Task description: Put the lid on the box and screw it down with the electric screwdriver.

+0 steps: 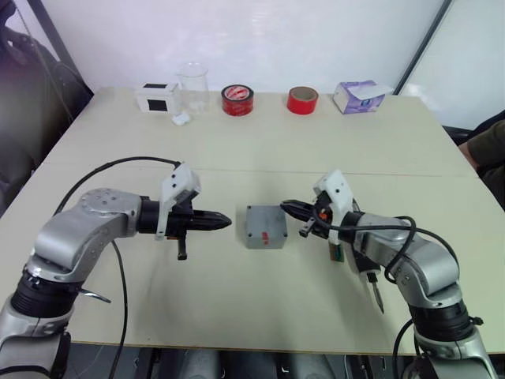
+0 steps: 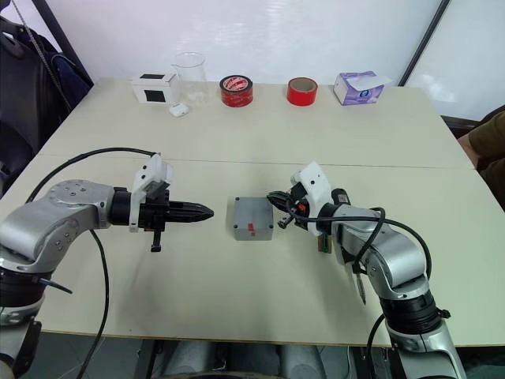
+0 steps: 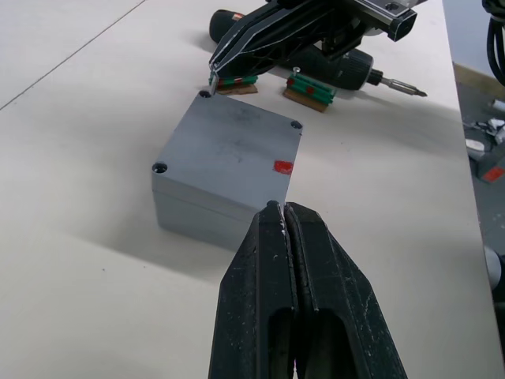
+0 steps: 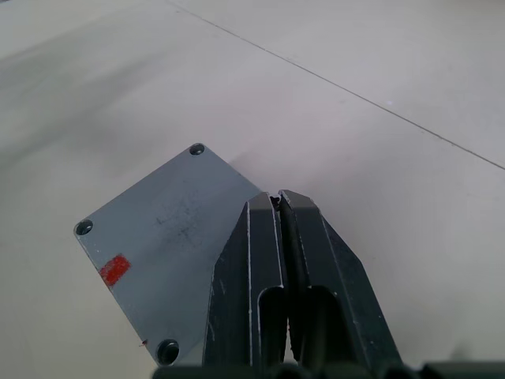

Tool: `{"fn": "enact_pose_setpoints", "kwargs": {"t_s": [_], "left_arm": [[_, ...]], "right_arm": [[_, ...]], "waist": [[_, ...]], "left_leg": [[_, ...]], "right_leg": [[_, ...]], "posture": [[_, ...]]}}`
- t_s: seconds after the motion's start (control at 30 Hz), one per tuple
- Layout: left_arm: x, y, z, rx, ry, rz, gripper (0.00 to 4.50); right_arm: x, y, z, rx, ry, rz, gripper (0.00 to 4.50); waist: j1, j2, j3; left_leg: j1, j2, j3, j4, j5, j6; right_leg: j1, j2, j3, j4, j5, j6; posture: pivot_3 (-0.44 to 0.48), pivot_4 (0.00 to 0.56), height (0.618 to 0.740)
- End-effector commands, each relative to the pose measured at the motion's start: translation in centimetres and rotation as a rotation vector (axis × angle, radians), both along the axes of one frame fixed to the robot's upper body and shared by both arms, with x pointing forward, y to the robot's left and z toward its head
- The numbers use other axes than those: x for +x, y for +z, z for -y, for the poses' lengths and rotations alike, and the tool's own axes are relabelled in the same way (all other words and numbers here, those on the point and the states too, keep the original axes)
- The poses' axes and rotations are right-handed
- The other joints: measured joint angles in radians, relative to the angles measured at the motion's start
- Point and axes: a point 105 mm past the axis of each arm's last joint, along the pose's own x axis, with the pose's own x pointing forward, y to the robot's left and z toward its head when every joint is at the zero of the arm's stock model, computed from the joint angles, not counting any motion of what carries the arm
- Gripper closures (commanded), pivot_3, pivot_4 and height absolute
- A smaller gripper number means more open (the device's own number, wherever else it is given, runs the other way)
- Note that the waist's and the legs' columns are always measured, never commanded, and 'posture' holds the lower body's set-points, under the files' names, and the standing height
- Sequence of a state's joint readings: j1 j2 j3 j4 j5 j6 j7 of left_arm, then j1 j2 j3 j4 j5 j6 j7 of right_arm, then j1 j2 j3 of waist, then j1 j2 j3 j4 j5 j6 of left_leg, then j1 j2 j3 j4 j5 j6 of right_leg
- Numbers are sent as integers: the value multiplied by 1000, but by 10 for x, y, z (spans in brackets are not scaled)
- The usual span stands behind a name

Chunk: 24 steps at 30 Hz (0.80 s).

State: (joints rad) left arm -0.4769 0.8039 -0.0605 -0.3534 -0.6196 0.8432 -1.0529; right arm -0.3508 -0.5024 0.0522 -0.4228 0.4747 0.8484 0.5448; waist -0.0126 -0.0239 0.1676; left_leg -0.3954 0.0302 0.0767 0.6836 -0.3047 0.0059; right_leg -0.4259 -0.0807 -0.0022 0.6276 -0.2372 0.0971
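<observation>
The small square grey plastic box [image 1: 265, 227] sits at the middle of the pale matte table [image 1: 260, 150], between the two arms; the flat grey plastic lid [image 3: 229, 150] already lies on it, flush at the edges, its smooth top lightly scuffed, with a round recessed screw hole at each visible corner and a small red mark near one edge; a thin seam along the side wall shows where cover meets deeper half.

The left gripper [image 1: 223, 222] points at the box from the left, its two glossy black tapered fingers pressed together with nothing between them, tips just short of the box's left side; the right gripper [image 1: 290, 210] reaches in from the right, its black fingers closed on a small metal screw, tips over the lid's right edge.

The black pen-shaped electric screwdriver [image 3: 335, 67] lies on the table behind the right gripper, to the right of the box, its thin metal bit pointing toward the near edge; two small green-and-tan blocks [image 3: 309, 88] lie beside it.

Along the far edge stand a white box with a black panel [image 1: 156, 98], a clear plastic beaker [image 1: 193, 86], two red tape rolls [image 1: 237, 100] and a lilac tissue box [image 1: 357, 96].
</observation>
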Motion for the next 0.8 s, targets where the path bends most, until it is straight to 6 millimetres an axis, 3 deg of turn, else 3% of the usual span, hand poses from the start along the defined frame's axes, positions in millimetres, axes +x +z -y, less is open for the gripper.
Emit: {"fn": "enact_pose_setpoints", "kwargs": {"t_s": [0.03,0.8], "left_arm": [[-1,9,2,-6,-12,42,4500],[1,6,-3,-8,4,47,4500]], "right_arm": [[2,7,1,-2,-3,43,4491],[9,-3,0,-17,-6,19,4491]], "waist": [[0,0,0],[0,0,0]], "left_leg": [[0,0,0,0,0,0],[0,0,0,0,0,0]], "right_leg": [[0,0,0,0,0,0],[0,0,0,0,0,0]], "posture": [[0,150,740],[0,150,740]]}}
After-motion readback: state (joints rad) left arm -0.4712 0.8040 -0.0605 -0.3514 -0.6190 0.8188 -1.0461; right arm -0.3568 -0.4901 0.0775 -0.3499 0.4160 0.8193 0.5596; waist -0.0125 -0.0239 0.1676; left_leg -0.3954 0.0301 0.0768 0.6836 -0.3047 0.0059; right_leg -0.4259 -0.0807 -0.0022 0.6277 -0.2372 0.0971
